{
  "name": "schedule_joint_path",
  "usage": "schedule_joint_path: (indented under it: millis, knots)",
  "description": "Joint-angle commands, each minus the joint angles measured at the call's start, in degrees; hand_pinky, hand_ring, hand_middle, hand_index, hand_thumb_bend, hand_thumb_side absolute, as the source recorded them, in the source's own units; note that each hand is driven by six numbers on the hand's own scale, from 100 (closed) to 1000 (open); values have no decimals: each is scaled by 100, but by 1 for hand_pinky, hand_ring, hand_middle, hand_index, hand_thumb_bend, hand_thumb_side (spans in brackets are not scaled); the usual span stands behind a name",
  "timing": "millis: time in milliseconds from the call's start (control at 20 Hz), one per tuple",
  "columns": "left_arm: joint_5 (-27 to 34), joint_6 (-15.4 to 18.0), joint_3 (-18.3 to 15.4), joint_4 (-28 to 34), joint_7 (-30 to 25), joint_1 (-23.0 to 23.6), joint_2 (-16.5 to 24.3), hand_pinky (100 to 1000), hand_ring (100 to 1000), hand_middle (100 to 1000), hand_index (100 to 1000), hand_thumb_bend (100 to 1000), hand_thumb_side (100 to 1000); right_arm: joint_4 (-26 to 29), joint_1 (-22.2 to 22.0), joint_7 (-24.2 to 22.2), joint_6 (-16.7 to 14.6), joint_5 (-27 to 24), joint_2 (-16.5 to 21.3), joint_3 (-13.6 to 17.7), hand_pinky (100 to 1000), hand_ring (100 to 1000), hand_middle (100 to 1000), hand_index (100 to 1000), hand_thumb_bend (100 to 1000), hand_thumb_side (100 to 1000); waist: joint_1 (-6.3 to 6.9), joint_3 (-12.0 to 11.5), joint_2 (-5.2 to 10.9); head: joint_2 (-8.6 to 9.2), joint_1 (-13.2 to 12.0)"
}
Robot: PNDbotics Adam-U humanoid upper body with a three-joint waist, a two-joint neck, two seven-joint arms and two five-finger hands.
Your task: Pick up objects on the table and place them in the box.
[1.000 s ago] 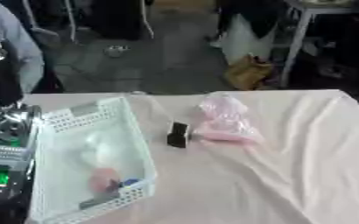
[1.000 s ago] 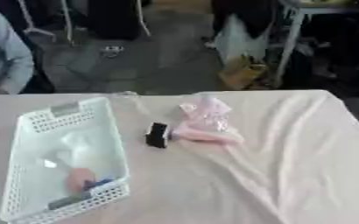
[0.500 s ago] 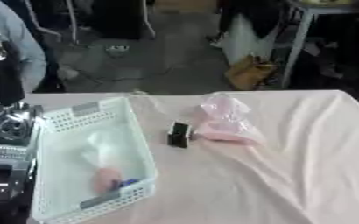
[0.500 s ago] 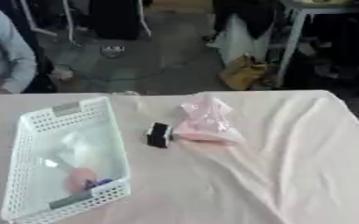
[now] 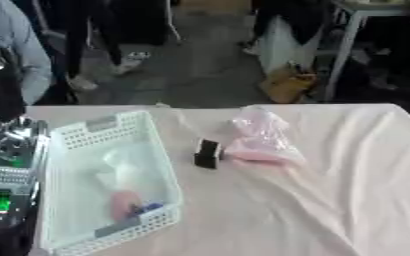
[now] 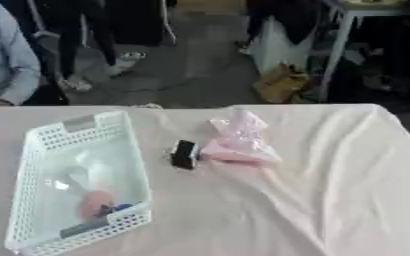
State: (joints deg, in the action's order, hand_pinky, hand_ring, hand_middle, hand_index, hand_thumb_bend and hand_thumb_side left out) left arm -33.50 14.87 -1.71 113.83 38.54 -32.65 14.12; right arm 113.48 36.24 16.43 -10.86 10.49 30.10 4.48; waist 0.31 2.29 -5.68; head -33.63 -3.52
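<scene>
White box (image 6: 33, 150) at table's left, already holding items; small black object (image 6: 184, 154) and pink bag (image 6: 236, 142) lie just right of it. Only the left hand shows, both are open. Advisably approach the black object from above.

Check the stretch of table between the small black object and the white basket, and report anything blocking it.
Nothing visible blocks it. The small black object stands just right of the white basket, bare pink cloth between them. The pink bag lies on its far side.

Workshop or lab, cloth-covered table (image 6: 348, 165), grey concrete floor (image 6: 182, 65), metal-legged bench (image 6: 348, 30) behind
</scene>
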Motion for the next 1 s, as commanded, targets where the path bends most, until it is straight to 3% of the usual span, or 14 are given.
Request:
schedule_joint_path:
  millis: [50, 250, 550, 800, 1000]
  knots:
    - [10, 1, 24, 76, -46, -98, 37, 832, 927, 819, 888, 100, 842, 112, 376, -841, 347, 511, 254, -262, 813, 886, 882, 867, 100, 907, -15, -44, 62, 3, 144]
    - [30, 10, 45, 76, -73, -112, 6, 832, 927, 819, 888, 100, 842, 35, 823, -1766, 581, 1347, 203, -682, 823, 886, 886, 872, 100, 916, -13, -129, 59, -19, 293]
    - [57, 20, 70, 76, -109, -133, -36, 832, 928, 819, 888, 100, 842, -563, 1210, -2530, 405, 2182, -65, -1179, 832, 886, 887, 874, 100, 948, 6, -190, 68, -28, 436]
    - [108, 33, 119, 76, -164, -157, -117, 832, 928, 819, 888, 100, 840, -1905, 1612, -3492, -67, 3409, -514, -1807, 866, 902, 893, 877, 100, 965, 46, -299, 78, -11, 821]
    - [149, 46, 147, 76, -199, -182, -178, 832, 928, 818, 888, 100, 838, -2839, 1829, -3846, -343, 4280, -908, -1923, 876, 907, 906, 890, 100, 974, 77, -373, 51, 26, 1078]
